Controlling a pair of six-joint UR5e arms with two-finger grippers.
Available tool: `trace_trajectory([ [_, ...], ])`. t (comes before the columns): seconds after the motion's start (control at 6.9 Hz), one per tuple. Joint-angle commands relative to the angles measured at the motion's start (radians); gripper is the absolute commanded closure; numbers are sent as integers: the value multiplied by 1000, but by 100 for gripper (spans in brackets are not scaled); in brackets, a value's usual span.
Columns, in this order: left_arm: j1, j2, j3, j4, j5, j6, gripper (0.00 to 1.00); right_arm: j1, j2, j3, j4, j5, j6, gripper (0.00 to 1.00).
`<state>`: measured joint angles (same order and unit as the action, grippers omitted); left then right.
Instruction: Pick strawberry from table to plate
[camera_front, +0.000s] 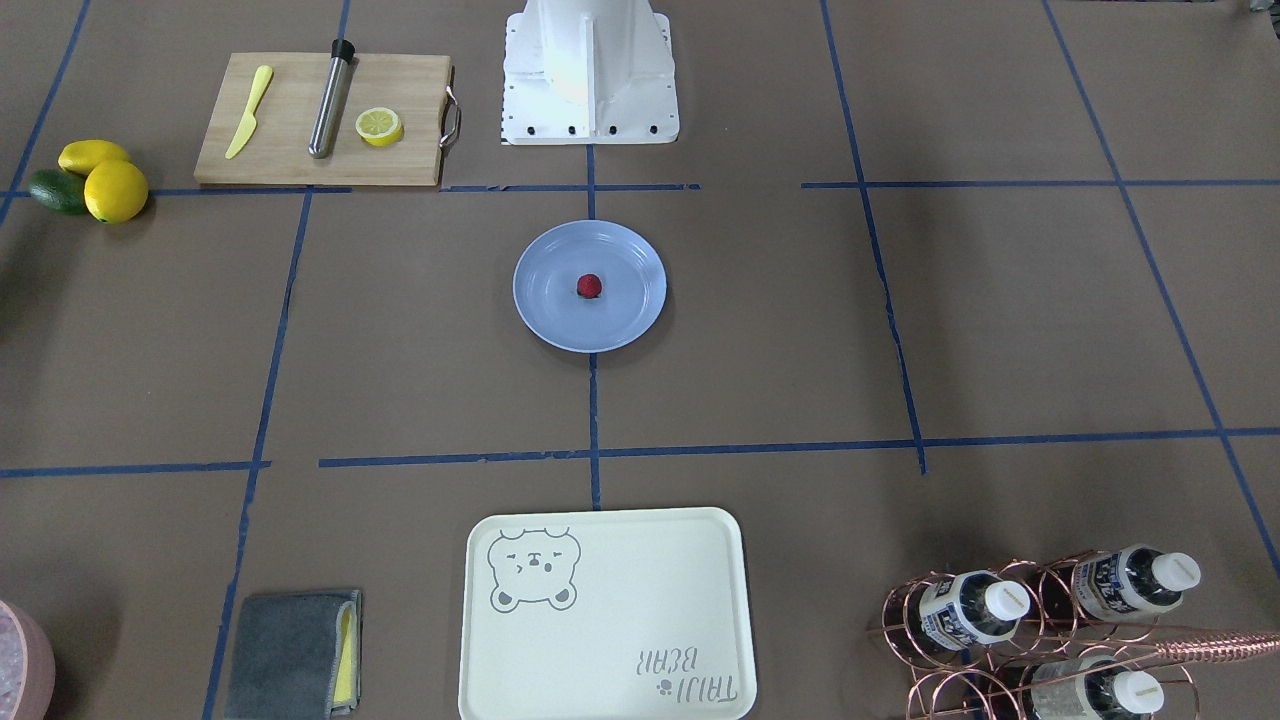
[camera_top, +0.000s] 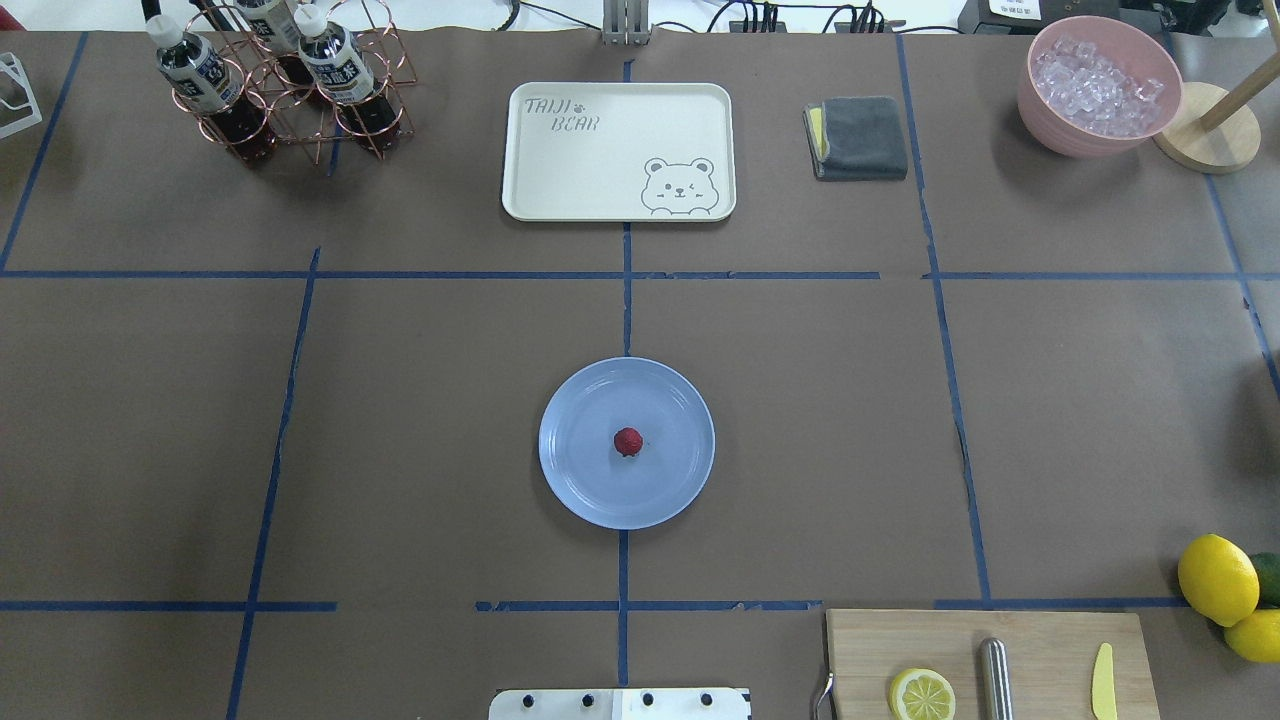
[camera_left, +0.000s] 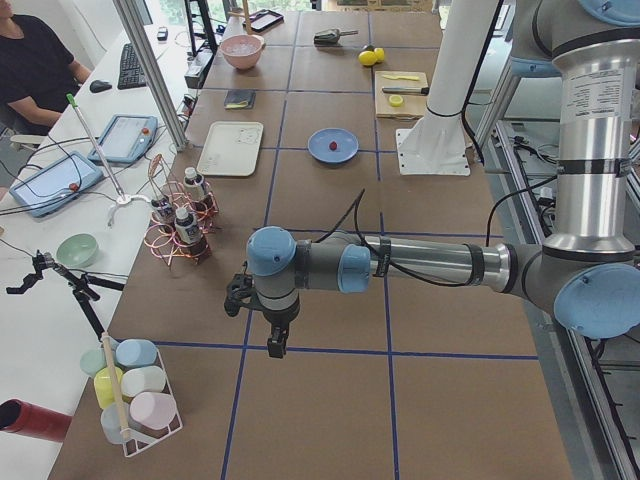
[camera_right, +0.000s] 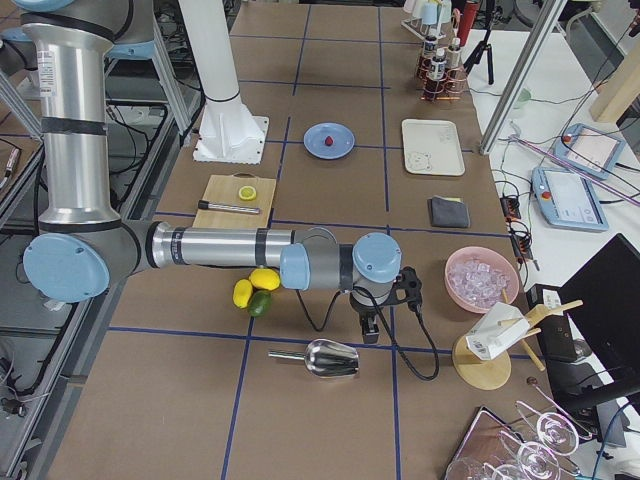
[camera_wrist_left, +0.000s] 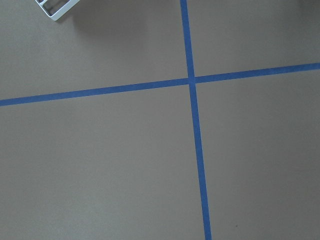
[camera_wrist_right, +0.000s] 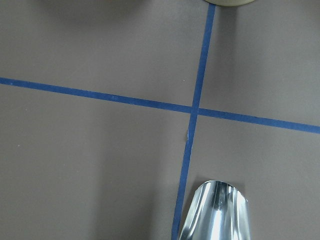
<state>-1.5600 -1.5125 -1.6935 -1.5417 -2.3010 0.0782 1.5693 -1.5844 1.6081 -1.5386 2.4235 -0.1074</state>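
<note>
Confirm that the strawberry (camera_top: 628, 441) rests near the centre of the plate (camera_top: 580, 485). The left gripper (camera_left: 276, 345) and right gripper (camera_right: 368, 335) hang well apart from it; you cannot tell their jaw state. A sweep across the plate could probably roll the berry out.

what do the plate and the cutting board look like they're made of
The plate: probably plastic or melamine, though glazed ceramic is possible; smooth pale blue with soft sheen. The cutting board: wood or bamboo, matte; light tan with faint lengthwise grain.
</note>
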Motion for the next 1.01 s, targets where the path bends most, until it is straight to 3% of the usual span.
trace_trajectory([
  [0.0,0,0,0,-2,0,0,0,0,3,6,0,6,0,0],
  [0.87,0,0,-2,-2,0,0,0,0,11,16,2,9,-1,0],
])
